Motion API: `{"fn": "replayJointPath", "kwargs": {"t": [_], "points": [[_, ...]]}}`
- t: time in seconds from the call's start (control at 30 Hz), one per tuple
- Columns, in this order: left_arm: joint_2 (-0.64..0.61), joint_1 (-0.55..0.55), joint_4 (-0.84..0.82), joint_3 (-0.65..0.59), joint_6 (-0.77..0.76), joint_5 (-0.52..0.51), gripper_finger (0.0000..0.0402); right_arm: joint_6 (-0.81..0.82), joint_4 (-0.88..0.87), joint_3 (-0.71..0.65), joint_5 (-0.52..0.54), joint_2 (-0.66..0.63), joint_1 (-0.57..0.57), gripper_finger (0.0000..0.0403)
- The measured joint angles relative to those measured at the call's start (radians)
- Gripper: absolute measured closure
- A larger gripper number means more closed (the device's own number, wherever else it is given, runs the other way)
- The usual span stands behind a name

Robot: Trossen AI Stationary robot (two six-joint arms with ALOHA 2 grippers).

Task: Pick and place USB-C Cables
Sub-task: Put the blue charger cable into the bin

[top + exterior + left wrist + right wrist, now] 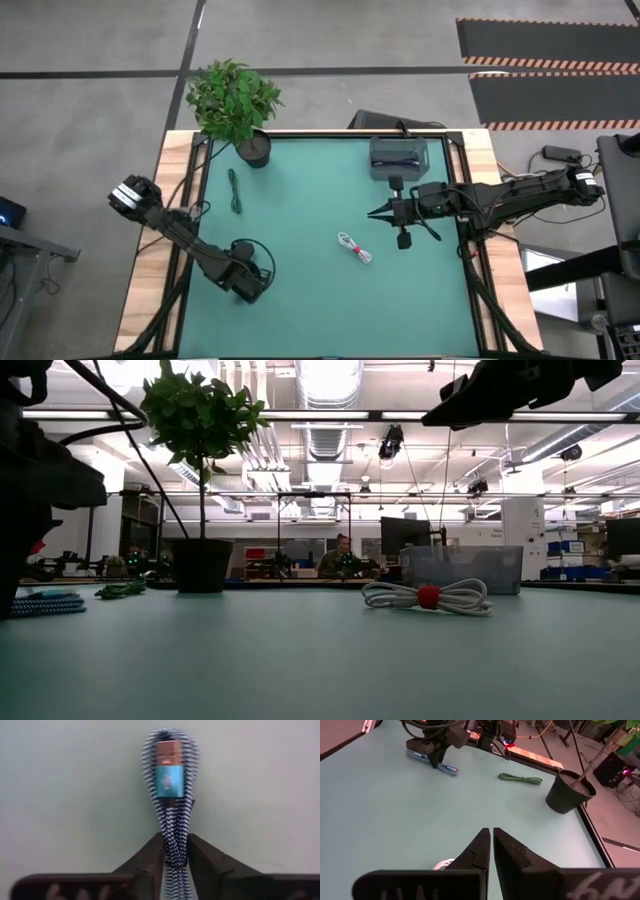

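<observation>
My left gripper (175, 856) is shut on the light blue braided cable bundle (169, 795) at the table's near left; both also show in the right wrist view (438, 756). The bundle lies on the green mat (45, 603). My right gripper (491, 834) is shut and empty, hovering right of the white cable with the red tie (355, 247), which lies flat on the mat (428, 597). The dark green cable (234, 190) lies at the far left near the plant pot. A dark blue cable lies in the clear box (400, 157). My left gripper pinches the light blue bundle between its two fingers, across its strands (175, 851), back from the looped end that carries the blue and copper plug (167, 780). The fingers come from above, pointing down. The bundle lies along the mat (451, 770).
A potted plant (235, 100) stands at the far left corner. The clear box stands at the far edge, right of centre (460, 570). Bare mat (300, 300) lies between the two arms and along the near edge. A person sits in the room beyond the table (343, 555).
</observation>
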Motion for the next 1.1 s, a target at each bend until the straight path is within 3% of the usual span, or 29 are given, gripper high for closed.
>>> {"fn": "replayJointPath", "kwargs": {"t": [0.13, 0.4, 0.6, 0.77, 0.93, 1.1], "points": [[-0.003, 0.0, -0.001, 0.0, 0.013, -0.02, 0.0382, 0.002, -0.002, -0.001, 0.0, 0.0, 0.0, 0.039], [-0.054, -0.002, -0.001, 0.013, 0.064, -0.118, 0.0385, 0.011, 0.001, -0.004, 0.0, 0.0, 0.0, 0.039], [-0.131, -0.002, 0.028, 0.108, 0.316, -0.351, 0.0385, 0.055, 0.045, -0.039, -0.001, 0.0, 0.0, 0.039], [-0.209, -0.002, 0.279, 0.142, 0.734, -0.559, 0.0385, 0.108, 0.238, -0.145, -0.004, 0.0, 0.0, 0.039], [-0.267, 0.004, 0.75, 0.085, 1.294, -0.567, 0.0385, 0.177, 0.499, -0.264, -0.041, 0.001, 0.012, 0.039], [-0.275, 0.004, 1.092, 0.019, 1.737, -0.487, 0.0386, 0.166, 0.855, -0.386, -0.042, 0.031, 0.063, 0.039]]}}
